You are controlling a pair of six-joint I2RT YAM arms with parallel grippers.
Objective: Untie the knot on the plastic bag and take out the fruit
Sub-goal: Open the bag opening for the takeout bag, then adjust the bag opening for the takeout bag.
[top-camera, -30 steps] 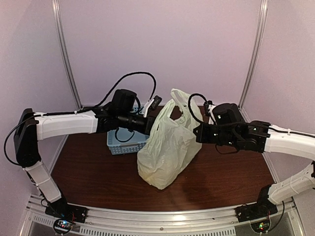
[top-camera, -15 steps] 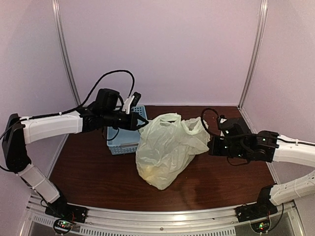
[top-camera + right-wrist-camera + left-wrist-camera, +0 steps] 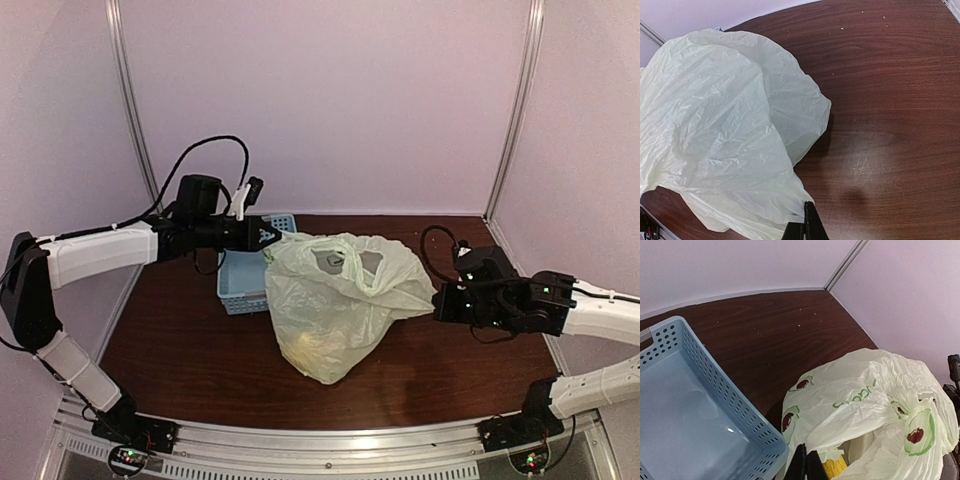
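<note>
The plastic bag (image 3: 335,305) is thin, crinkly film (half see-through, faintly shiny). The basket (image 3: 725,390) is smooth, perforated blue plastic with a slight gloss. The bench (image 3: 880,100) looks like dark polished wood grain.

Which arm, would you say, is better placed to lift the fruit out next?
Left, probably: the left pincer pinches the plastic bag at its open mouth, beside a yellow fruit; the right pincer grips its outside.
</note>
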